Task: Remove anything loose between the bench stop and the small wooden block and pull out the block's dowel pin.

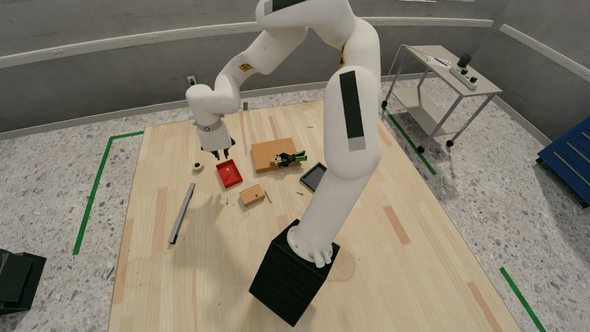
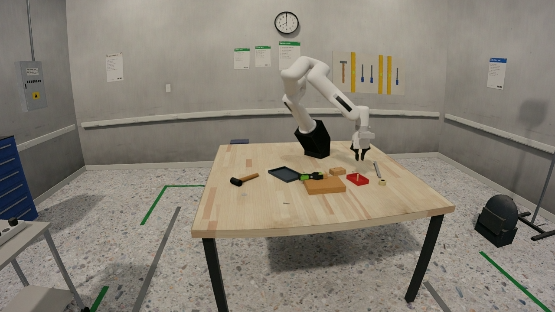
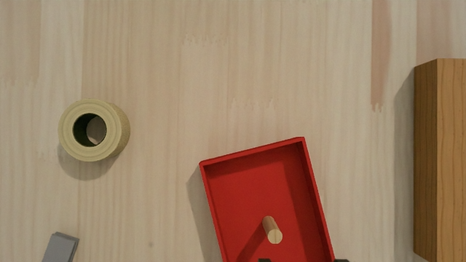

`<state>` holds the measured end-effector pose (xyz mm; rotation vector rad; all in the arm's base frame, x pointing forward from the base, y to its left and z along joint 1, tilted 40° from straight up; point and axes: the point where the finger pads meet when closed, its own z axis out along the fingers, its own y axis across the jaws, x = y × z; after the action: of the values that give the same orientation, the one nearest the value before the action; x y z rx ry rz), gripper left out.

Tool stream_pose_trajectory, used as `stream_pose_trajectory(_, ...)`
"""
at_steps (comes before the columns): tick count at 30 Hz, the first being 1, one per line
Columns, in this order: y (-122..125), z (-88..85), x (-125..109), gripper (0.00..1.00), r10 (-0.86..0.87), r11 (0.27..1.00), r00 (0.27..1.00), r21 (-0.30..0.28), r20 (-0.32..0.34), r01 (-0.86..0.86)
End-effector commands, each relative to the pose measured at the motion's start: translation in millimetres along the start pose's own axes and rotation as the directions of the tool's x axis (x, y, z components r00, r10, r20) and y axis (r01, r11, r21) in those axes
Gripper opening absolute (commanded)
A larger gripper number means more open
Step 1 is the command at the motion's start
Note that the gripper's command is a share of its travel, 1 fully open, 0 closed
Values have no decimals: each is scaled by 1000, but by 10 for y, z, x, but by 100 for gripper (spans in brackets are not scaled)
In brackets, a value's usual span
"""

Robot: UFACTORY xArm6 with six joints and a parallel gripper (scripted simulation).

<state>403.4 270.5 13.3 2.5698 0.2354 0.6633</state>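
The dowel pin (image 1: 227, 171) stands nearly upright in the red tray (image 1: 231, 173), free of the fingers; it also shows in the wrist view (image 3: 271, 230) and in the exterior view (image 2: 352, 173). My gripper (image 1: 220, 156) hangs above the tray's far end, fingers slightly apart and empty; only its tips show in the wrist view. The small wooden block (image 1: 251, 194) lies flat on the table with its empty hole up, off the bench board (image 1: 274, 154). The green-and-black spring clamp (image 1: 288, 158) lies at the board's near edge, holding no block.
A tape roll (image 1: 198, 165) lies left of the red tray. A grey metal bar (image 1: 181, 212) lies further left. A dark tray (image 1: 314, 176) sits right of the board. A hammer (image 2: 243, 179) lies beyond the dark tray. Small nails (image 1: 299, 192) lie near the block.
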Motion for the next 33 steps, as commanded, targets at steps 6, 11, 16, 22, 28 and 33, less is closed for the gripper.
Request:
stream_pose_trajectory(6, -5, -154, 12, 28, 1, 1000, 1000, 2, -2, -1)
stream_pose_trajectory(11, -5, -160, 12, 28, 1, 1000, 1000, 2, -2, -1)
stream_pose_trajectory(16, -5, -161, 12, 28, 1, 1000, 1000, 2, -2, -1)
stream_pose_trajectory(22, -5, -161, 12, 28, 1, 1000, 1000, 2, -2, -1)
stream_pose_trajectory(28, -5, -161, 12, 28, 1, 1000, 1000, 2, -2, -1)
stream_pose_trajectory(33, -5, -161, 12, 28, 1, 1000, 1000, 2, -2, -1)
